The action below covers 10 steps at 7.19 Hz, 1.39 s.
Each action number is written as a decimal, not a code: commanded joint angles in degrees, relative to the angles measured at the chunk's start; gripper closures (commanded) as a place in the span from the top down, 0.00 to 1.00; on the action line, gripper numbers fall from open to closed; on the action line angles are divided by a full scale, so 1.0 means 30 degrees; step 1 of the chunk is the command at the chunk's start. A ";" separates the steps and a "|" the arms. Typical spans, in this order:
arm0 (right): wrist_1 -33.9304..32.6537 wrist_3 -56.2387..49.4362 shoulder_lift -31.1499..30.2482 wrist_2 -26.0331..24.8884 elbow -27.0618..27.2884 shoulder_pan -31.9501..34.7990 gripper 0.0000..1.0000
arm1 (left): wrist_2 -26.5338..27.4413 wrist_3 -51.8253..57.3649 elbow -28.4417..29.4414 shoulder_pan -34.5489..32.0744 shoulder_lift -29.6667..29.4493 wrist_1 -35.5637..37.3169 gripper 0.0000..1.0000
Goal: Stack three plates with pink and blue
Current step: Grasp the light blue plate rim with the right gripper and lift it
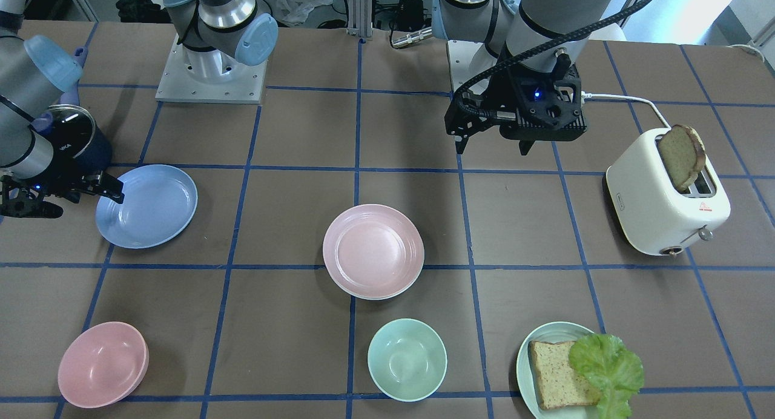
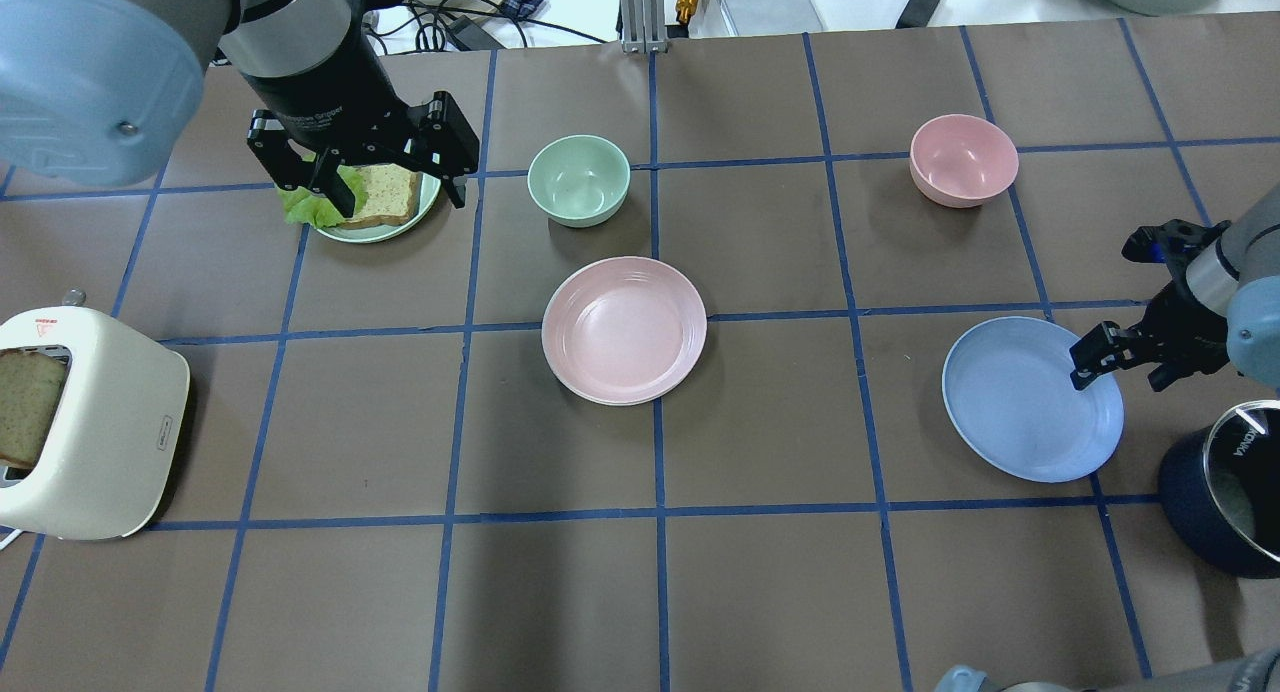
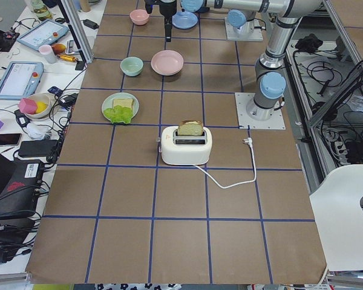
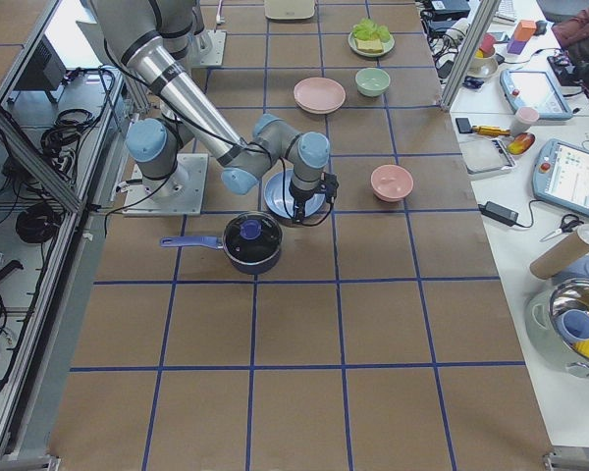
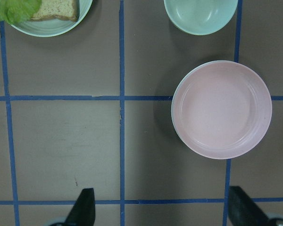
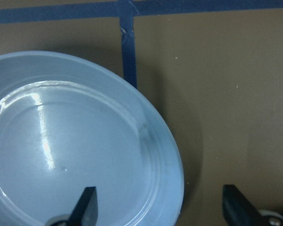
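Observation:
The pale pink plate (image 1: 373, 259) sits mid-table. The pink plate also shows in the left wrist view (image 5: 221, 109). The light blue plate (image 1: 146, 206) lies alone near the robot's right side. My right gripper (image 1: 79, 198) is open and low at this plate's edge. In the right wrist view (image 6: 162, 207) one finger is over the blue plate (image 6: 75, 141) and the other is outside its rim. My left gripper (image 1: 493, 146) is open and empty, high above the table, away from the plates.
A dark pot with a lid (image 2: 1225, 492) stands close beside the right gripper. A pink bowl (image 1: 103, 363), a mint bowl (image 1: 407, 358) and a pale green plate (image 1: 524, 358) with bread and lettuce line the far side. A white toaster (image 1: 666, 207) holds bread.

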 commanded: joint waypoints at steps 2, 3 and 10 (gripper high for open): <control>-0.0034 -0.0461 0.0363 -0.0033 -0.0061 -0.0008 0.26 | -0.0026 -0.0096 -0.0009 0.0030 0.0046 0.0000 1.00; -0.0005 -0.0461 0.0363 -0.0004 -0.0032 -0.0008 0.18 | -0.0026 -0.0096 -0.0009 0.0001 0.0046 0.0000 1.00; 0.0317 -0.0461 0.0481 0.0084 -0.0441 -0.0008 0.00 | -0.0055 -0.0097 -0.0009 0.0030 0.0104 0.0000 1.00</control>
